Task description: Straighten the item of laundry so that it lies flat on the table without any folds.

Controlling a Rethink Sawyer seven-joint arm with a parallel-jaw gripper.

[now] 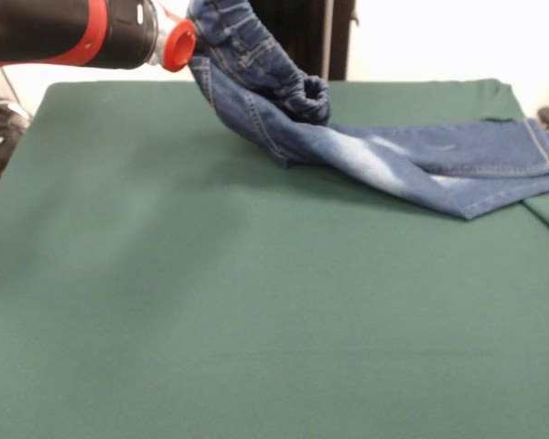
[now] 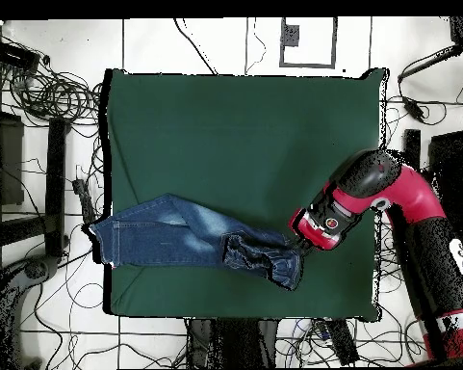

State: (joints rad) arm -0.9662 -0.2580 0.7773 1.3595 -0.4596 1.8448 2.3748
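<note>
The item of laundry (image 1: 393, 155), a small pair of blue jeans with faded thigh patches, lies along the far side of the table (image 1: 256, 320). Its legs stretch flat toward the right edge, one over the other. The waist end is bunched and lifted off the green cloth. My gripper (image 1: 199, 50) sits at that raised end, shut on the denim, with its tips hidden in the fabric. From above, the jeans (image 2: 177, 231) run from the table's (image 2: 244, 125) left edge to my gripper (image 2: 297, 243), and the cuffs reach just past that edge.
Cables and dark equipment (image 2: 42, 106) crowd the floor around the table. A dark stand (image 1: 302, 37) rises behind the table's far edge. My red and black arm (image 2: 398, 202) hangs over the table's right side in the overhead view.
</note>
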